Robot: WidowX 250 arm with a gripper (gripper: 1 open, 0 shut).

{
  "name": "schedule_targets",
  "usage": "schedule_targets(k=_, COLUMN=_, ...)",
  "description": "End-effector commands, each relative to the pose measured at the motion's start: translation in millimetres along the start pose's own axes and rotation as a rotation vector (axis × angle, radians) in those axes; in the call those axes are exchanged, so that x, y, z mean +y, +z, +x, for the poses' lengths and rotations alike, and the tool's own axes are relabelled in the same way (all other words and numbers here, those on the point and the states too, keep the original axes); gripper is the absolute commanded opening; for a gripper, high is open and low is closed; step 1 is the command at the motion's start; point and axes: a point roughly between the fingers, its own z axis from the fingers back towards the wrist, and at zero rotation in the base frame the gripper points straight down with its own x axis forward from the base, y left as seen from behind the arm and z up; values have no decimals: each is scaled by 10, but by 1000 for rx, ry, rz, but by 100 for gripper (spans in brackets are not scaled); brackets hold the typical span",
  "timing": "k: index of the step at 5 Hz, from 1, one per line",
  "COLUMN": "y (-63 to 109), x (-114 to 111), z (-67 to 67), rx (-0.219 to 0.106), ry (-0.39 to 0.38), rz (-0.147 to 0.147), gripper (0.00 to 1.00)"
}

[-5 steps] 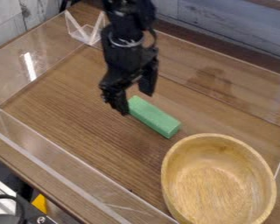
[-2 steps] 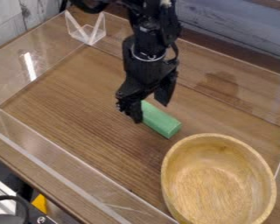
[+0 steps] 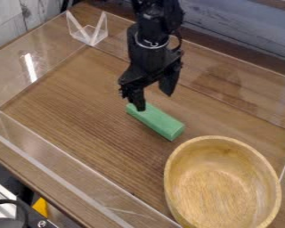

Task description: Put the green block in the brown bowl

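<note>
While I am watching the single camera view, I am seeing the end effector pointing straight down with its two dark fingers spread apart and released, grasping nothing. It is hanging just over the upper-left end of the green block, and I cannot tell whether the fingertips are touching it. The green block is lying flat on the wooden table, running diagonally from about ten o'clock to four o'clock, with most of its length showing clear of the fingers. The brown bowl is sitting at about four o'clock from the block, near it but apart from it, in the lower-right corner of the view; its inside is showing only bare wood grain. A clear plastic wall is running around the table's edge, and a small clear stand is sitting at about eleven o'clock from the end effector, well apart from it.
</note>
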Motion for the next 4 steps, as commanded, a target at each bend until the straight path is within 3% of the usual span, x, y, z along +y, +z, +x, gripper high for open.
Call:
schedule_targets(k=1, y=130, x=-106, z=167, rx=-37, ry=114, rz=-29, gripper=100)
schedule_targets(k=2, y=145, x=-95, z=281, rx=-50, ry=200, rz=-14, gripper=100)
schedule_targets(k=4, y=271, x=-63, z=34, rx=-46, ry=135, rz=-10, gripper=100)
